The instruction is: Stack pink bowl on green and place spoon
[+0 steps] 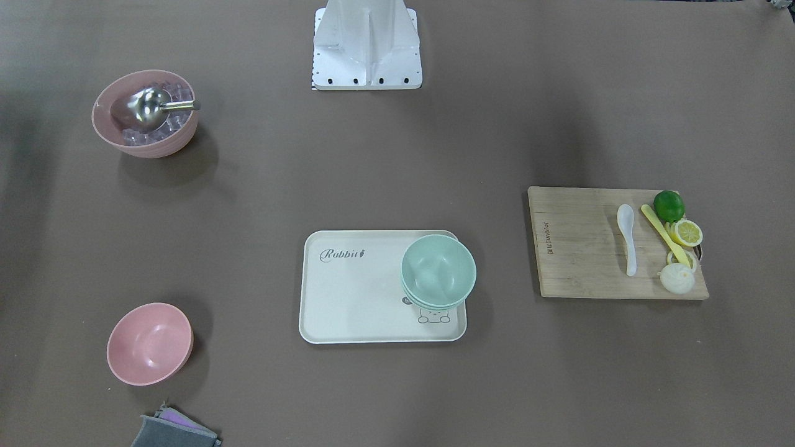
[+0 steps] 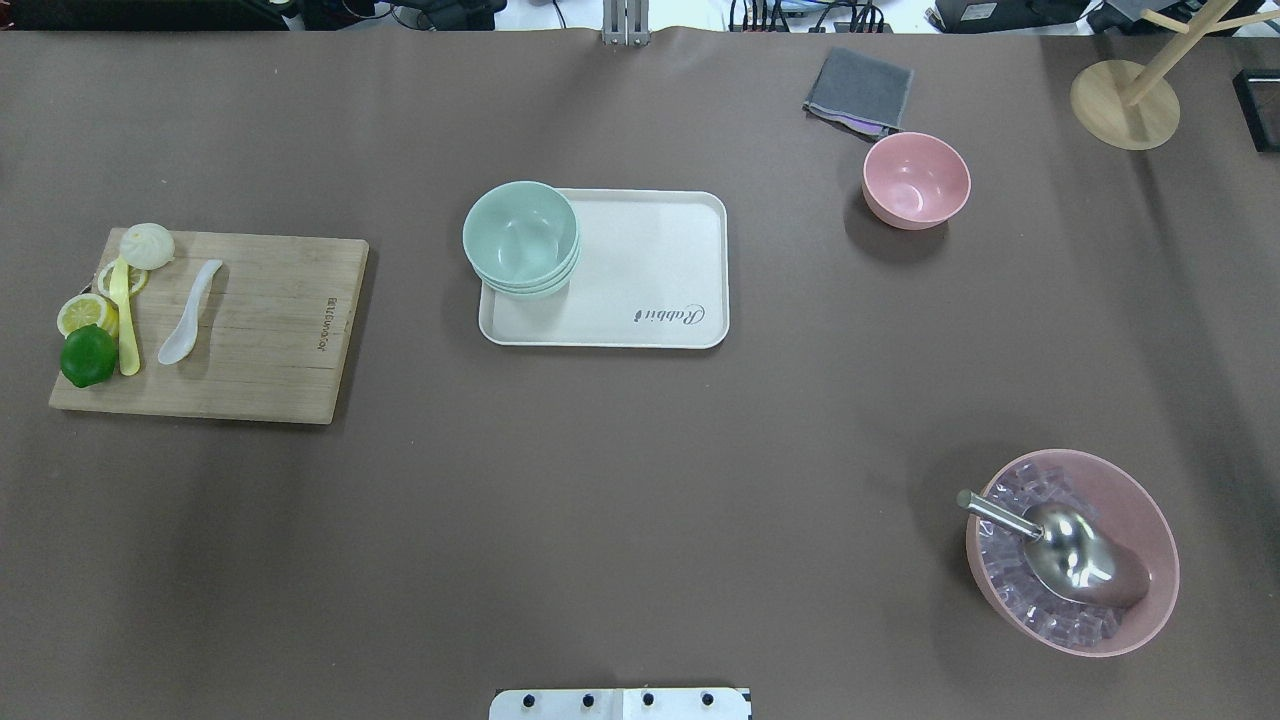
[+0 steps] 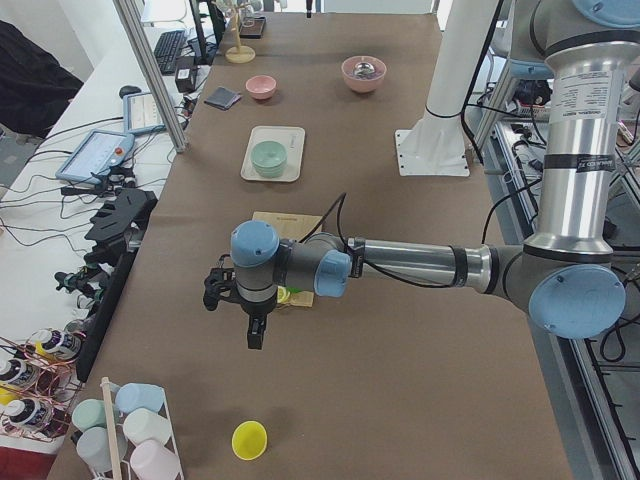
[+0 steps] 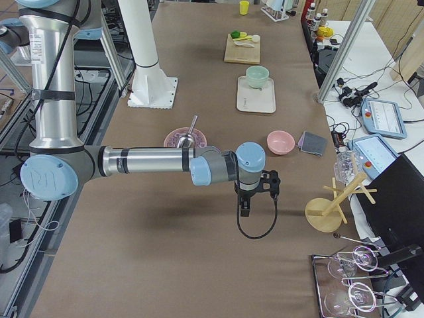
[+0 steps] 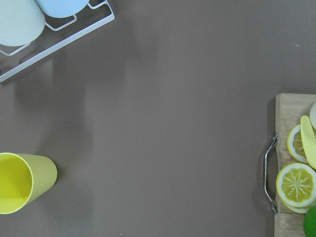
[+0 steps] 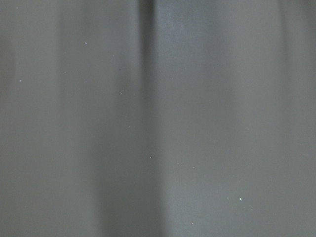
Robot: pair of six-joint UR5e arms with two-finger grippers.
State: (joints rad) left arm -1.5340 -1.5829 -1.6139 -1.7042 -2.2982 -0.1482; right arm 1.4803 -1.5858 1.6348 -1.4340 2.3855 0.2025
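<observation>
Tray (image 2: 645,255) corner holds green (image 2: 521,237) (spoon (image 2: 188,312) apart).

Covered edge to edge in a matte brown sheet (image 2: 640,450), softly lit, flanked at nine o'clock in the left-end view by a white cable-strewn bench (image 3: 90,110) and, at eleven, a silver aluminium frame post (image 3: 152,78).

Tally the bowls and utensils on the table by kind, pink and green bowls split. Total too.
Pink bowls: 2 (plain pink bowl, ice bowl)
Green: 1 mint-green bowl stack, counted as one
Utensils: 3 (white spoon, yellow utensil, steel scoop)
Total: 6
</observation>
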